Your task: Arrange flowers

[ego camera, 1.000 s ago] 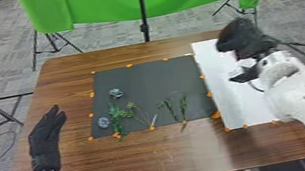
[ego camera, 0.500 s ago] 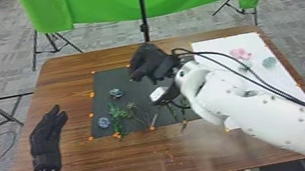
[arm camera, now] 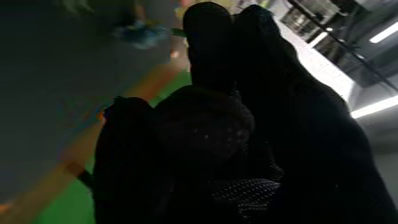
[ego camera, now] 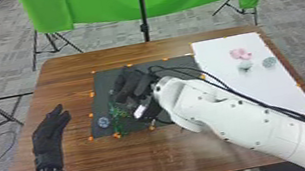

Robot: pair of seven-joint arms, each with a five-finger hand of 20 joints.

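In the head view my right hand (ego camera: 134,85) is low over the dark mat (ego camera: 172,63), its fingers relaxed beside a small blue-grey flower at the mat's left part. Green stems (ego camera: 118,114) lie near the front, partly covered by the hand. On the white sheet (ego camera: 263,92) are a pink flower (ego camera: 240,54) and two pale green ones (ego camera: 269,62). My left hand (ego camera: 48,140) rests open left of the mat. In the right wrist view my right hand (arm camera: 213,135) has extended fingers, with a blue flower (arm camera: 140,35) beyond them, apart from the fingertips.
Small orange markers edge the mat and the sheet on the brown table (ego camera: 144,161). Black cables loop over the right arm. A green cloth (ego camera: 89,5) on a stand hangs behind the table.
My right hand has swung left from the white sheet across the dark mat and come nearer its left part, uncovering the flowers on the sheet. The left hand has barely moved.
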